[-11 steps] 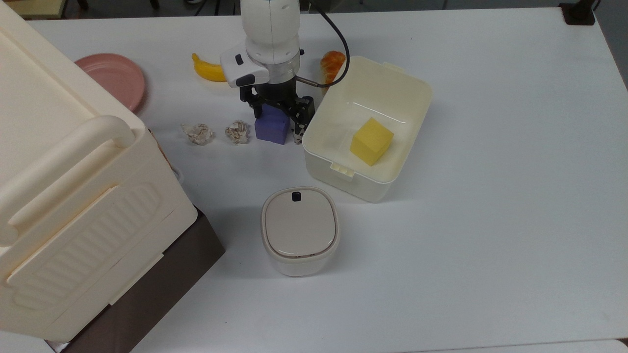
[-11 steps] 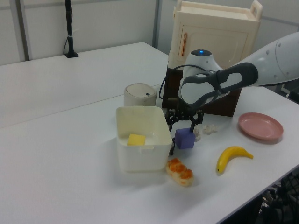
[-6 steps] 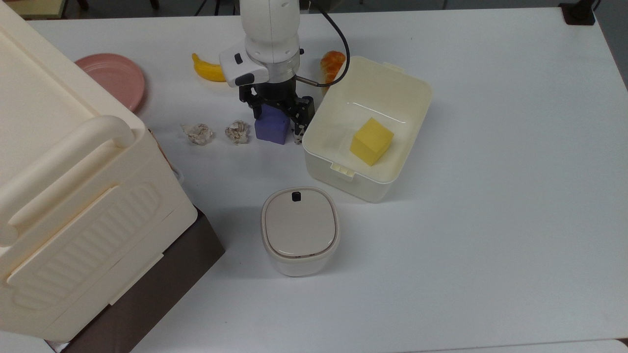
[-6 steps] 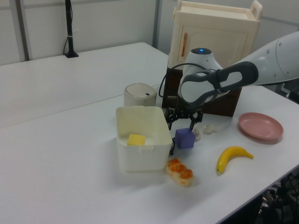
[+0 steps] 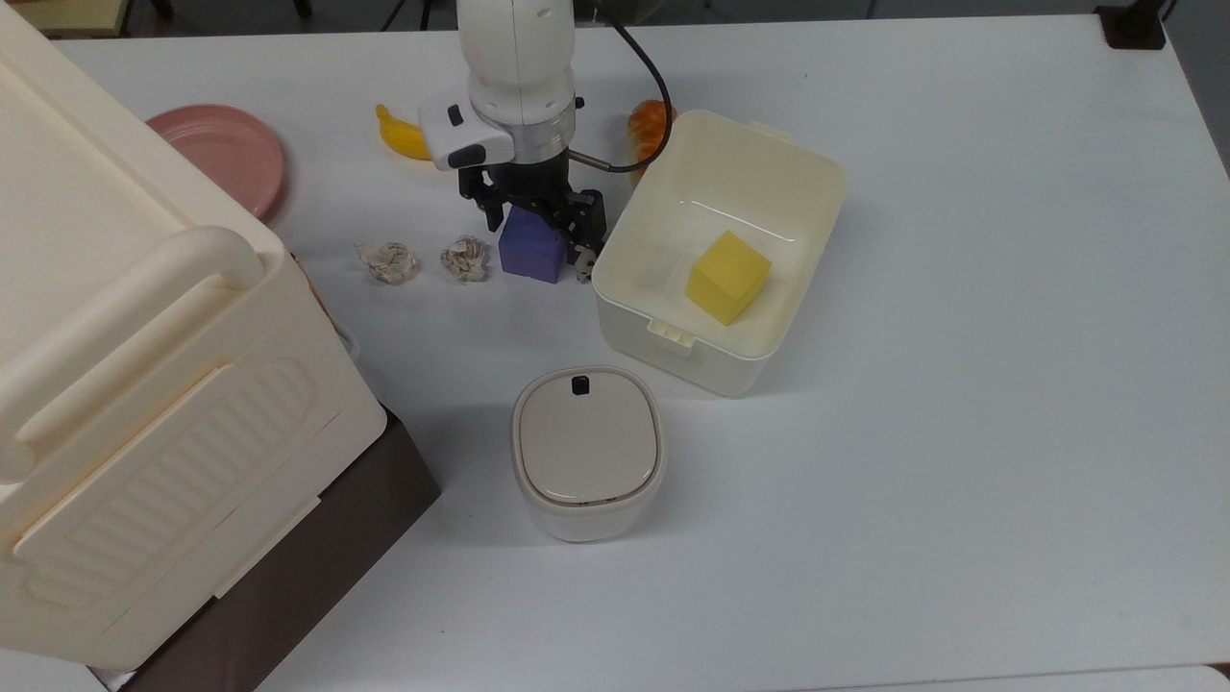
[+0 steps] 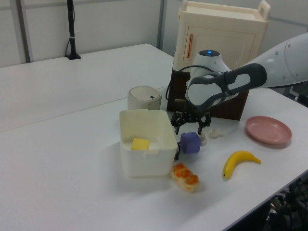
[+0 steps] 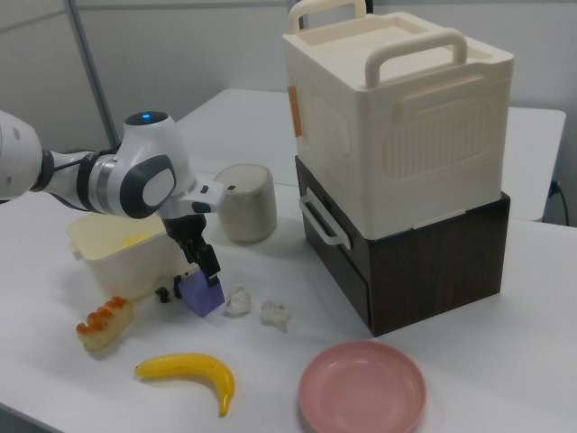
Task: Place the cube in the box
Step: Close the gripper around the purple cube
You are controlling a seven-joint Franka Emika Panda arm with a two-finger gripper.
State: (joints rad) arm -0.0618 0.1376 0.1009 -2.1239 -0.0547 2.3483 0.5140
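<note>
1 claw | fingers spread wide, straddling cube on table | gripping nothing | box adjacent

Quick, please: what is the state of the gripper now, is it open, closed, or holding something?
Gripper: open, its fingers on either side of the purple cube, which rests on the table; holding nothing.

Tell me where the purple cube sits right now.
In the top view, the purple cube rests on the table, between a crumpled paper ball on the top view's left and the box on its right, beneath the gripper.
</note>
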